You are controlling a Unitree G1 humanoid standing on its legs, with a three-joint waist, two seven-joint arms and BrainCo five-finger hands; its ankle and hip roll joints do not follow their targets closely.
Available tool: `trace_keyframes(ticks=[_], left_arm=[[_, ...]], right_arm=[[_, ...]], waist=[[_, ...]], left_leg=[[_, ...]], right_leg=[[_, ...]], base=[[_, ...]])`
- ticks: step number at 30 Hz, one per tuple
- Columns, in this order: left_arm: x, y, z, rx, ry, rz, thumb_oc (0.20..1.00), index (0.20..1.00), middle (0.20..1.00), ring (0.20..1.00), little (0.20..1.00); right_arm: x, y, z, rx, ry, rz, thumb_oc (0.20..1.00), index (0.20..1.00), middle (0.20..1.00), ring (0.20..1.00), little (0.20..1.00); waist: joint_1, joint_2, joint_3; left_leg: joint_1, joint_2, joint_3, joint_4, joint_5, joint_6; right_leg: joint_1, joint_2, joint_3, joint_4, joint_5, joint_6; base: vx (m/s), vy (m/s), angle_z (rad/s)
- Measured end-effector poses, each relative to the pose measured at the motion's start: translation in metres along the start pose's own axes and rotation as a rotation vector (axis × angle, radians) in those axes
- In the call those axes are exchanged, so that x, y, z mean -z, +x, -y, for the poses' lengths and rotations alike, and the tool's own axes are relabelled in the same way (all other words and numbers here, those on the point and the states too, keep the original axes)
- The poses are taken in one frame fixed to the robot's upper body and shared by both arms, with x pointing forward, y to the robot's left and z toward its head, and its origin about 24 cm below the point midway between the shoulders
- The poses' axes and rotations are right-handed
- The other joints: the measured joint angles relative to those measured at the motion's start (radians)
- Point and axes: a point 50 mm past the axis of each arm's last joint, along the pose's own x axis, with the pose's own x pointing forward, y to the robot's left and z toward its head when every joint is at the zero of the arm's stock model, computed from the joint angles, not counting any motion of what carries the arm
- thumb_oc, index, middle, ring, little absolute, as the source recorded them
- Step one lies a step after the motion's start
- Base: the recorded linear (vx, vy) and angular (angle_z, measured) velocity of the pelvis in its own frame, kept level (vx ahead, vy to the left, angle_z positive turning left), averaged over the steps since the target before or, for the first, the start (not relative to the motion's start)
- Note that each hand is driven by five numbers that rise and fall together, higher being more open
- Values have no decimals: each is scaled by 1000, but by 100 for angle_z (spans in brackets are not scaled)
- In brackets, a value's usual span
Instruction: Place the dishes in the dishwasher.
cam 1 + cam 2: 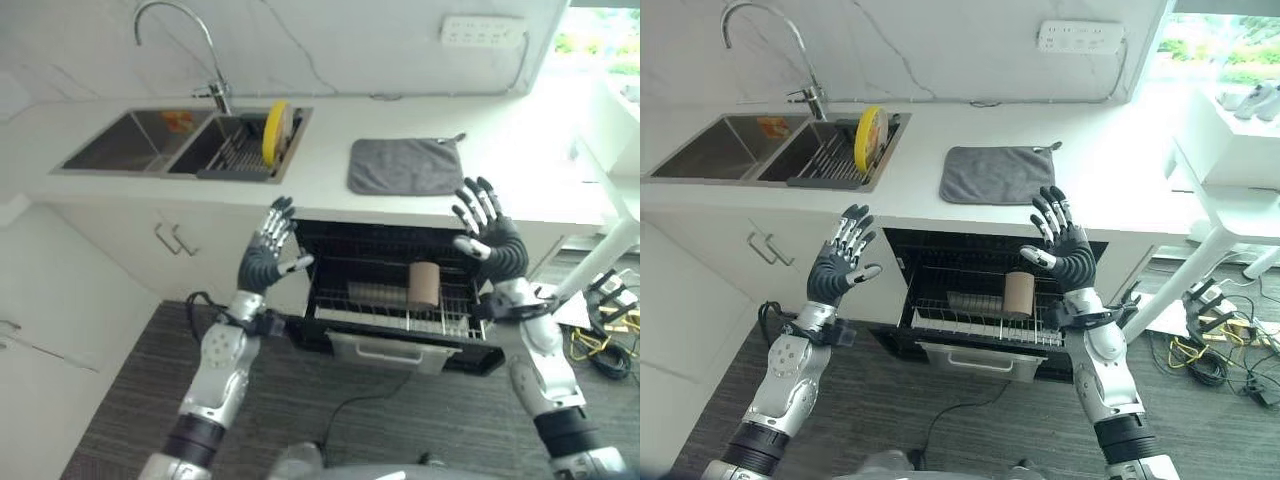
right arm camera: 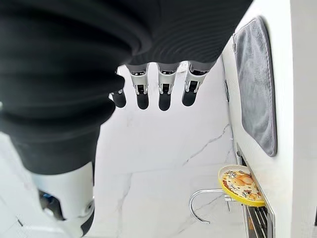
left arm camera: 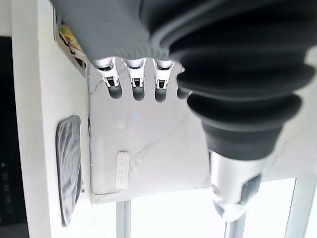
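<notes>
While the yellow plate stands on edge in the dish rack of the sink, up on the counter behind and to the left of the open dishwasher, both hands hang in the air in front of that dishwasher and hold nothing. Left of its opening, the left hand has its fingers straight and spread, palm inward toward the right hand; it is the nearer hand to the plate, which lies above and beyond it. Inside the dishwasher's lower basket a brown cup already stands. Right of the opening, the right hand is likewise spread wide and empty.
</notes>
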Motion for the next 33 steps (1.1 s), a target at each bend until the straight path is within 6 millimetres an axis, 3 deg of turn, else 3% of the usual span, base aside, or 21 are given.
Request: trace_keyframes(ticks=[1,4,6,7,8,9,10,11,12,13,14,16,18,19,21,22,24,27,29,30,33], left_arm=[[-4,1,-3,-3,13,11,1000,1000,1000,1000,1000],[-10,4,-8,-17,20,43,1000,1000,1000,1000,1000],[-6,3,-10,-27,18,26,1000,1000,1000,1000,1000],[-6,4,-12,-22,29,20,1000,1000,1000,1000,1000],[-8,7,-15,-15,52,19,1000,1000,1000,1000,1000],[-1,12,-12,14,53,-15,1000,1000,1000,1000,1000],[1,11,-12,20,53,-30,1000,1000,1000,1000,1000],[2,1,-20,-5,61,-46,1000,1000,1000,1000,1000],[2,-8,-31,-43,77,-63,1000,1000,1000,1000,1000],[0,-11,-39,-61,95,-70,1000,1000,1000,1000,1000],[-8,-7,-42,-17,125,-49,1000,1000,1000,1000,1000],[-21,-5,-38,0,130,-4,1000,1000,1000,1000,1000],[-24,2,-30,11,107,34,1000,1000,1000,1000,1000],[-18,6,-21,51,89,15,1000,1000,1000,1000,1000],[-11,-6,-10,91,91,-17,1000,1000,1000,1000,1000],[-5,-17,-12,72,89,-56,1000,1000,1000,1000,1000],[-3,-19,-15,64,97,-74,1000,1000,1000,1000,1000],[-4,-22,-18,57,104,-69,1000,1000,1000,1000,1000],[-8,-20,-15,76,104,-37,1000,1000,1000,1000,1000],[-9,-19,-15,78,104,-35,1000,1000,1000,1000,1000],[-6,-22,-16,75,103,-57,1000,1000,1000,1000,1000]], right_arm=[[-8,10,-3,-14,1,56,1000,1000,1000,1000,1000],[-19,2,7,23,-16,101,1000,1000,1000,1000,1000],[-33,-8,19,70,-44,146,1000,1000,1000,1000,1000],[-40,-7,18,72,-40,176,1000,1000,1000,1000,1000],[-41,-7,14,80,-12,202,1000,1000,1000,1000,1000],[-41,-17,12,109,12,205,1000,1000,1000,1000,1000],[-38,-20,10,125,35,203,1000,1000,1000,1000,1000],[-31,-21,3,123,80,182,1000,1000,1000,1000,1000],[-29,-21,-3,107,105,176,1000,1000,1000,1000,1000],[-31,-20,-5,87,101,178,1000,1000,1000,1000,1000],[-43,-16,-4,26,47,200,1000,1000,1000,1000,1000],[-46,-11,-10,-17,50,209,1000,1000,1000,1000,1000],[-39,-13,-21,-50,82,190,1000,1000,1000,1000,1000],[-36,-14,-21,-51,83,187,1000,1000,1000,1000,1000],[-31,-12,-12,-25,62,179,1000,1000,1000,1000,1000],[-29,-13,-11,-20,61,169,1000,1000,1000,1000,1000],[-25,-13,-7,-11,61,155,1000,1000,1000,1000,1000],[-24,-13,-4,4,81,156,1000,1000,1000,1000,1000],[-30,-10,-5,-3,75,202,1000,1000,1000,1000,1000],[-31,-10,-5,-3,74,205,1000,1000,1000,1000,1000],[-31,-11,-11,-9,126,260,1000,1000,1000,1000,1000]], waist=[[-17,32,4],[-38,68,25],[-53,81,34],[-54,73,46],[-60,19,73],[-50,15,74],[-52,8,78],[-33,-3,79],[-14,-2,77],[-17,4,80],[-22,29,69],[-29,30,69],[-40,25,66],[-56,8,57],[-53,30,20],[-34,60,4],[-29,36,9],[-12,0,6],[-41,34,-13],[-44,49,-18],[-12,9,7]], left_leg=[[14,64,-26,-67,-14,1],[35,157,-124,-154,-33,-24],[38,169,-93,-213,-40,-16],[33,136,-62,-185,-20,-110],[23,51,-24,-115,-67,-62],[-23,-7,-15,-22,-122,7],[-10,-35,-5,-19,-130,35],[25,-54,53,-49,-134,72],[51,-49,91,-79,-124,96],[75,-55,109,-122,-115,121],[156,-86,114,-285,-43,150],[182,-141,120,-346,-25,187],[188,-145,116,-356,-21,189],[193,-172,104,-347,-21,185],[182,-221,139,-324,-77,192],[160,-222,143,-266,-85,155],[41,-223,132,-34,-67,107],[-22,-144,87,102,-88,91],[63,-79,5,-125,-76,85],[86,-73,0,-176,-68,86],[66,-67,-151,-360,-29,21]], right_leg=[[-27,1,24,39,-11,20],[-59,-34,65,121,-38,66],[-77,-129,101,207,-68,126],[-64,-188,109,206,-63,136],[-40,-270,118,177,6,116],[-39,-325,86,166,143,-3],[-48,-347,90,152,240,-29],[-106,-359,96,148,378,-1],[-148,-327,84,206,339,54],[-187,-269,42,339,201,63],[-190,-78,-39,486,-65,34],[-241,17,-113,569,-215,45],[-283,115,-131,566,-230,-3],[-276,135,-126,497,-221,-62],[-246,113,-114,397,-211,-99],[-209,133,-85,367,-211,-108],[-165,118,-41,296,-202,-186],[-109,93,-24,216,-162,-176],[-113,104,7,224,-162,-116],[-113,109,13,222,-155,-116],[-101,99,196,136,-125,-101]], base=[[9,907,-30],[-10,804,-9],[-18,646,18],[35,633,4],[41,617,28],[3,572,32],[-53,613,-17],[-50,630,-82],[-31,433,-105],[0,311,-67],[-7,312,-14],[11,235,-12],[6,-35,11],[-12,-23,59],[-12,-42,30],[-4,-51,3],[13,-18,5],[67,64,-18],[255,205,-28],[323,226,-34],[318,223,-85]])
